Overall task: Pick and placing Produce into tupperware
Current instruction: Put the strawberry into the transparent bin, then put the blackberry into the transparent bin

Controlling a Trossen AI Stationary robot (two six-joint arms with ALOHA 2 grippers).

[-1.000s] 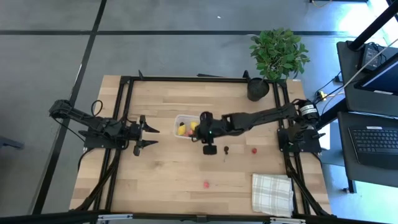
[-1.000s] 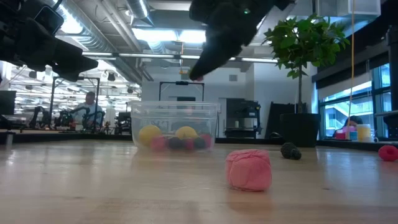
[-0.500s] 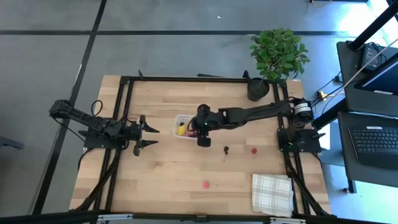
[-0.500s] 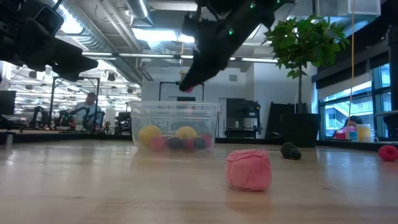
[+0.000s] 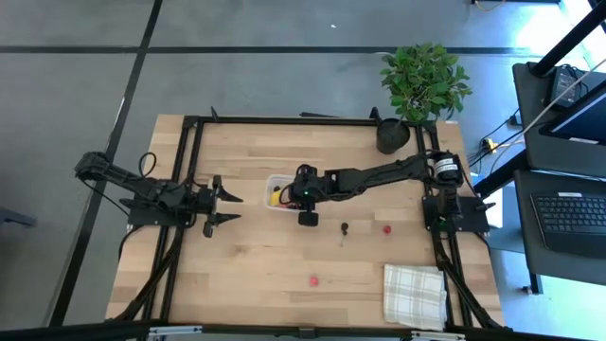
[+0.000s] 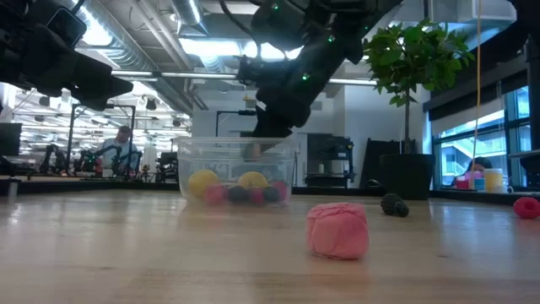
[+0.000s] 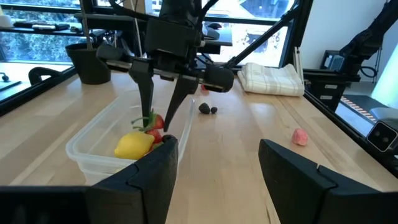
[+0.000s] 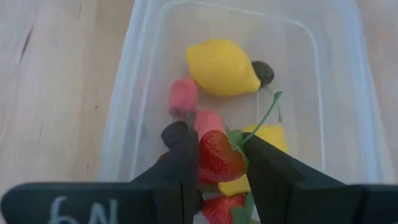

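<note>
The right gripper point(image 8: 217, 158) hangs over the clear tub point(image 8: 124, 112) with its fingers pinching a strawberry point(image 8: 219, 155), ready to drop it in, while the left gripper point(image 5: 230, 206) waits aside with fingers apart.

From my remote seat I see a wooden tabletop point(image 5: 256, 260) with a folded checked cloth point(image 5: 414, 295) at its near right corner, a green potted plant point(image 5: 420, 87) at the far right corner, and a laptop point(image 5: 574, 214) on a side desk.
</note>
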